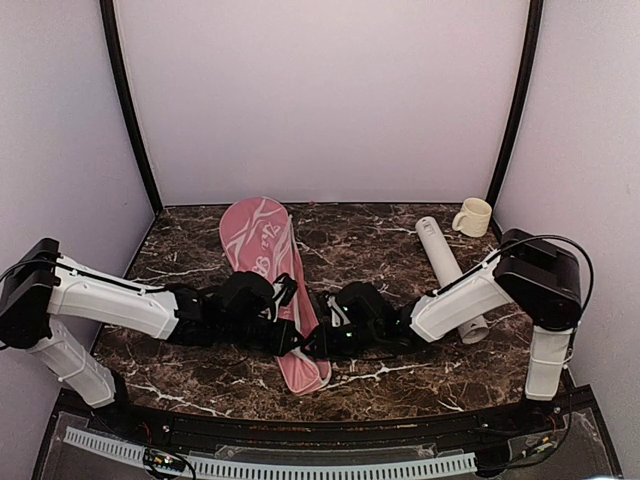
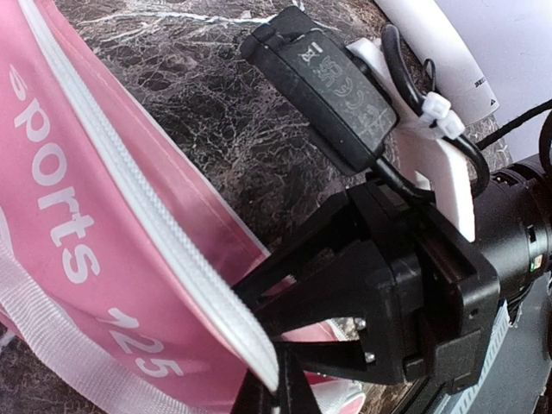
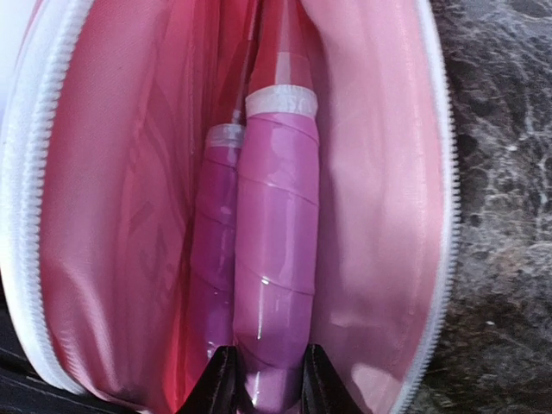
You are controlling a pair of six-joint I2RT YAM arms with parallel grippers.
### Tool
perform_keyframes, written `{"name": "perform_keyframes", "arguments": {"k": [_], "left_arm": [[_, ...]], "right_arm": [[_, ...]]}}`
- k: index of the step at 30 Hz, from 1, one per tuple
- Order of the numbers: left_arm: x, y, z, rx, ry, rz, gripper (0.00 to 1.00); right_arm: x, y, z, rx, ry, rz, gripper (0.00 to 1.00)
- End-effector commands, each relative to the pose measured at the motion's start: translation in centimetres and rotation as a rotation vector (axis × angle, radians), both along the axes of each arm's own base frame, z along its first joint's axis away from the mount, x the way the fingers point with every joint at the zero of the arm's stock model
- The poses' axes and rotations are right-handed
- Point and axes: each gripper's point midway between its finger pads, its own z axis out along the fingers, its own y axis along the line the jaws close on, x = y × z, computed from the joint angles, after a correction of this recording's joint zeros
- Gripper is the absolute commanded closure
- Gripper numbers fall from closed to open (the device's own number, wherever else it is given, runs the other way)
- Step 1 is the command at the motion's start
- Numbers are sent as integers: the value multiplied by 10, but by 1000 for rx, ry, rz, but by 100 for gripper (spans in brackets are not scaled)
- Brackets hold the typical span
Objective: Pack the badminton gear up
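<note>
- right pincer opening around pink handle, inside the unzipped cover
- second handle touching it
- left pincer pressed together at cover's zip edge
- white tube lying on counter, right side

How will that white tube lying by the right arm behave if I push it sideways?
The white tube lies on its side on the smooth marble-look table, so a sideways push would probably set it rolling. It looks like plastic, so likely light for its size. Its smooth wall may slip in a claw.
</note>
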Motion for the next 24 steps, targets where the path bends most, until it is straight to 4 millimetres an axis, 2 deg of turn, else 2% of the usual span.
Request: {"name": "perform_keyframes", "arguments": {"k": [1,4,7,10,14,17,18,20,24], "left_arm": [[-17,-43,39,-141,-33,-155,100],[-16,-46,39,-137,-39,-165,100],[-16,-40,34,-108,-37,-157,100],[-18,-26,28,-63,-34,-139,100],[-27,-2,19,-7,-16,-127,100],[-33,14,11,44,4,-125,100],[-34,19,9,60,11,-123,96],[-35,25,9,80,13,-119,82],[-25,27,22,78,-16,-97,60]], "right_arm": [[21,21,17,55,-85,-49,79],[21,23,20,59,-92,-47,77],[26,16,31,47,-129,-72,73],[36,2,39,6,-173,-105,66],[55,-21,50,-50,-238,-142,51],[73,-36,50,-115,-274,-165,47],[79,-38,51,-130,-286,-169,46],[90,-43,49,-149,-288,-176,45],[106,-44,43,-165,-284,-173,45]]}}
